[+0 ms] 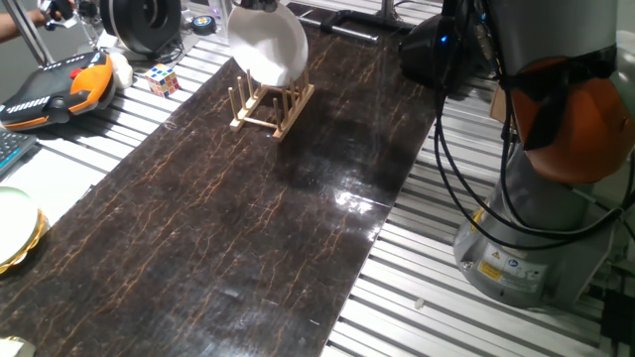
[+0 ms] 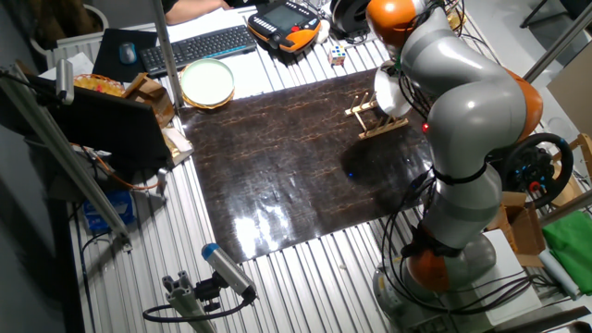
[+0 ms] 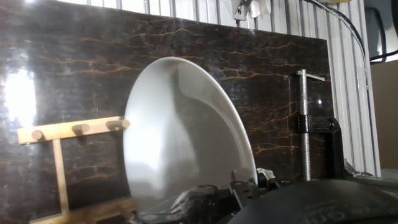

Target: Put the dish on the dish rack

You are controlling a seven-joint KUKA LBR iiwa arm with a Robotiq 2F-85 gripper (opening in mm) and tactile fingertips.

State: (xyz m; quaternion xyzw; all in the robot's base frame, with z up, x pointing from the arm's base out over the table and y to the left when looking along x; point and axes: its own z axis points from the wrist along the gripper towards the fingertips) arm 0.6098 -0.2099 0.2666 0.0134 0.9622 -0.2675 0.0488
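Observation:
The white round dish point(image 1: 266, 45) stands tilted on its edge, with its lower rim down among the pegs of the small wooden dish rack point(image 1: 270, 105) at the far end of the dark marble-patterned board. My gripper point(image 1: 260, 5) is at the dish's top rim, mostly cut off by the frame edge. In the hand view the dish point(image 3: 180, 137) fills the middle. Its near rim runs into my gripper point(image 3: 239, 186), which is shut on it. The rack's pegs point(image 3: 74, 129) show to its left. In the other fixed view the dish point(image 2: 384, 91) and rack point(image 2: 375, 120) sit beside my arm.
A pale greenish plate with a yellow edge point(image 1: 15, 223) lies at the board's left edge. An orange-black teach pendant point(image 1: 60, 87) and a puzzle cube point(image 1: 164, 79) lie left of the rack. The arm's base point(image 1: 536, 198) and cables stand at the right. A metal clamp point(image 3: 303, 118) stands right of the dish.

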